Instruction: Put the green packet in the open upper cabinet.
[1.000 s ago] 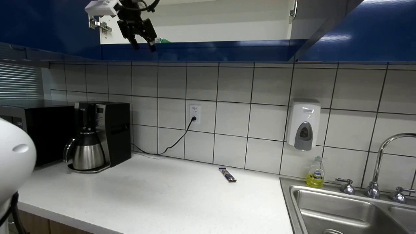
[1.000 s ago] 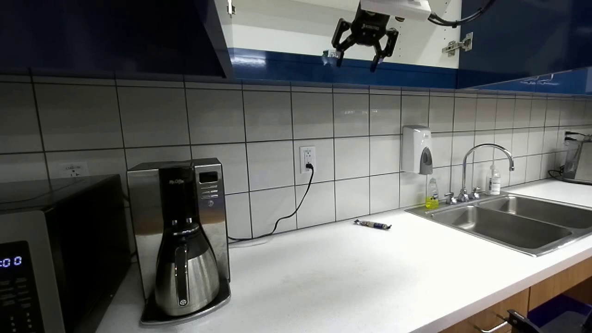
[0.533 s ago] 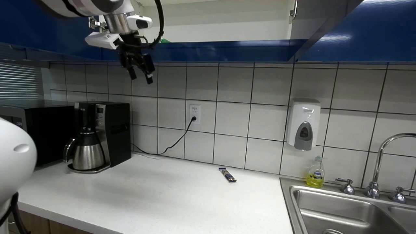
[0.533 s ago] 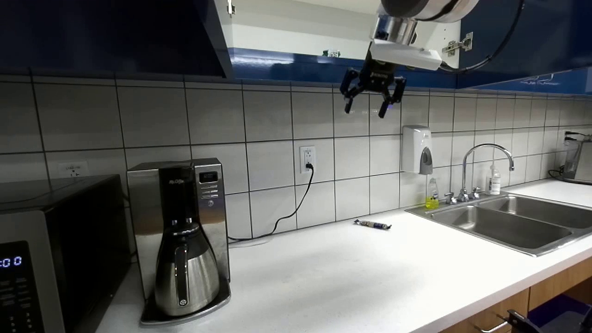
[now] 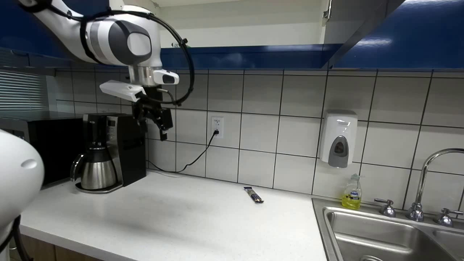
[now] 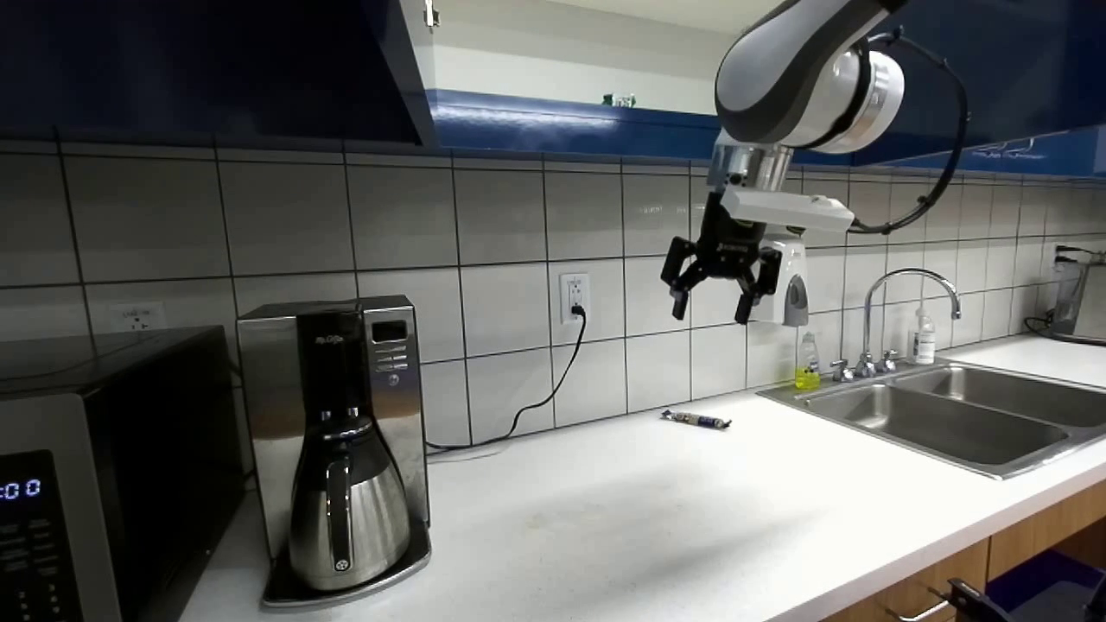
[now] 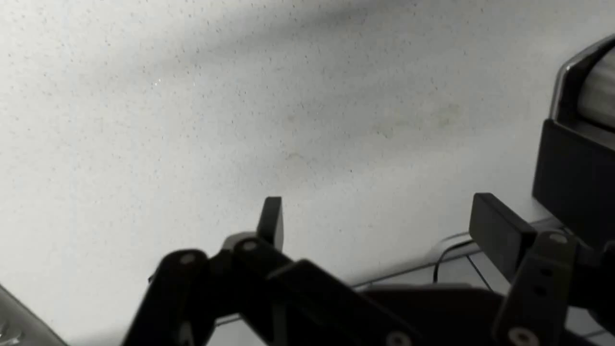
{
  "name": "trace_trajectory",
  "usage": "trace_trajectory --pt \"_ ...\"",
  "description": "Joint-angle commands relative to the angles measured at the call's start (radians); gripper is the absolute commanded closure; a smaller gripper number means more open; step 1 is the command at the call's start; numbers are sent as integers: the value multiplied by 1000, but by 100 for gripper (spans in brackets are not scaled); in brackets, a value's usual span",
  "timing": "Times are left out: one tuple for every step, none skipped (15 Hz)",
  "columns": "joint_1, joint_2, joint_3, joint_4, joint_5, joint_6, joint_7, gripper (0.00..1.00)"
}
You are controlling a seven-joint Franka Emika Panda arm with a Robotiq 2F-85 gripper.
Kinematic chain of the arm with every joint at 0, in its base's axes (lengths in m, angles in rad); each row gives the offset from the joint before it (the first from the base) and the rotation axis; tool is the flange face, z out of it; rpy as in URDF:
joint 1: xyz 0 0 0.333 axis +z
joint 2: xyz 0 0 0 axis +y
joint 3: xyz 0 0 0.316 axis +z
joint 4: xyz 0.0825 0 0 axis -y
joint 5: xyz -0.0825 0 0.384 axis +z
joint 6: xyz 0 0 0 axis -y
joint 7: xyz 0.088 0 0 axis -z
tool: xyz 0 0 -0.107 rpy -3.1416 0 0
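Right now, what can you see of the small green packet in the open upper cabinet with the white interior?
Little of the small green packet shows: just green and whitish patches above the blue lower edge of the open upper cabinet. That edge seems to hide its base, so full shape, material, pose and what it rests on cannot be told. The open black gripper hangs below, not touching it.

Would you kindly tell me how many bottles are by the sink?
2: the yellow dish soap bottle on the sink rim, left of the faucet in both exterior views, and a white pump bottle right of the faucet in an exterior view. Others may be hidden.
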Motion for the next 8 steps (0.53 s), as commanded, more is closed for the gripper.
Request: trace_trajectory --pt "21 73 -33 -55 36 42 -101 0" --pt "24 94 -37 -69 39 48 -119 0" --pt "27 115 -38 -82 42 51 -134 0" --pt "31 139 -40 -91 45 54 -150 0" --pt "35 160 -40 -100 49 55 -165 0" --pt "38 178 -37 -110 49 60 -173 0" --pt "40 192 -30 -117 44 62 -174 0" --pt "44 204 -29 -124 47 71 -179 0"
